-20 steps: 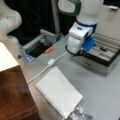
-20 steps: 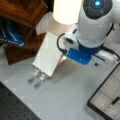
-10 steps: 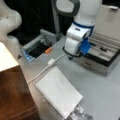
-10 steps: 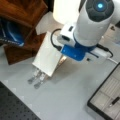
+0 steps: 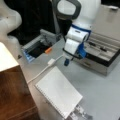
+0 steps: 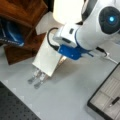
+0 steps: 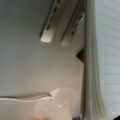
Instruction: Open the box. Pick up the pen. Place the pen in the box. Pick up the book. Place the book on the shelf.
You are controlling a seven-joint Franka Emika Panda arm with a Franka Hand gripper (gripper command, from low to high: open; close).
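pincer (image 5: 67, 62) held above the table, book (image 5: 58, 91) lying diagonal

A: How is the scene lit?
B: Evenly and softly; in a front view the arm (image 6: 100, 27) casts a faint shadow on the table (image 6: 65, 100), with glare at top.

A: And sharpness?
B: All views are blurred, the wrist view most.

Much hidden behind the arm, cut at edges

In a front view the arm (image 6: 87, 30) covers the notebook's (image 6: 47, 56) far end and the gripper; beside it the box (image 6: 106, 96) runs off the right edge. The pen (image 5: 96, 45) in the box is a blur.
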